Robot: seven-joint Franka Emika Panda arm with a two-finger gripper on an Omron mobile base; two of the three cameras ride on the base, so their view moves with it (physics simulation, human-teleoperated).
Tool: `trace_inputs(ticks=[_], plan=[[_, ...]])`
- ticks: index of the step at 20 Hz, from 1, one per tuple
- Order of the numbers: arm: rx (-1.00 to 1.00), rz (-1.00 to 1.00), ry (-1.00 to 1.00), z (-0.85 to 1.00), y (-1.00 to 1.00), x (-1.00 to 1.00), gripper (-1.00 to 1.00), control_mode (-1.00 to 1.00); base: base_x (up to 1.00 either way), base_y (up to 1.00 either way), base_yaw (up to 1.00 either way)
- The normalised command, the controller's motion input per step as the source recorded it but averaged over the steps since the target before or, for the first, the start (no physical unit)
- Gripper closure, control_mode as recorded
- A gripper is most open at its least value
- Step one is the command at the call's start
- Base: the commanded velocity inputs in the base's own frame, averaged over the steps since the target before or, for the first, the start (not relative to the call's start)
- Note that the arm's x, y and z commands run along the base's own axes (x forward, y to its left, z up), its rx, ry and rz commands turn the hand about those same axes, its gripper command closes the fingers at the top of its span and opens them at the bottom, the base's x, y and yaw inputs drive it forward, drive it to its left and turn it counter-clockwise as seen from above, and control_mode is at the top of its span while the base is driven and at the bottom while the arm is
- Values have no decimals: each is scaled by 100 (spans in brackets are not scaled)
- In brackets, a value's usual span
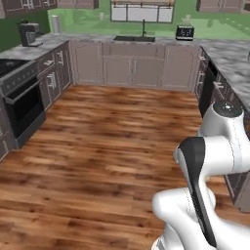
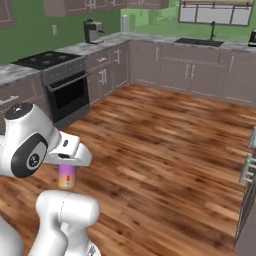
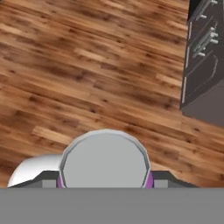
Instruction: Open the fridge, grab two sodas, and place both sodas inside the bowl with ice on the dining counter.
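A: Start with the big things. What's around the arm (image 2: 30,145)?

B: Open wood floor (image 1: 97,141), wall cabinets (image 1: 132,63) beyond it, an oven (image 2: 70,92) off to the left, a sink (image 1: 134,38) under the window. No fridge or bowl in these views, so my guess is the base is on its way between them.

A: And the soda?

B: The purple can (image 2: 67,176) hangs under the hand, upright, pale top (image 3: 105,159) facing the hand camera. The gripper (image 3: 105,177) is closed around it, fingers (image 3: 159,177) set on either side of its body at about can width. Where the red can is, I can't say.

A: So the step is carrying it to the bowl. How to do that well?

B: Keep the grip as it is and the can vertical; a smooth round can could slip if the wrist tilts or the base jolts. I'd hold the arm tucked close while driving and turn gently near the cabinets on the right (image 1: 219,88).

A: And at the counter?

B: Bring the can over the bowl, lower it among the ice, and only then let go.
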Motion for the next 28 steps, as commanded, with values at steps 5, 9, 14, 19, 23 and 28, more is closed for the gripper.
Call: trace_inputs(ticks=[5,9,14,19,23,28], plan=[[0,0,0,0,0,0,100,100,0,-80,-20],[0,0,0,0,0,0,100,100,0,-85,-16],[0,0,0,0,0,0,100,100,4,-91,-13],[0,0,0,0,0,0,100,100,16,-97,-10],[0,0,0,0,0,0,100,100,30,-99,-7],[0,0,0,0,0,0,100,100,38,-100,-4]])
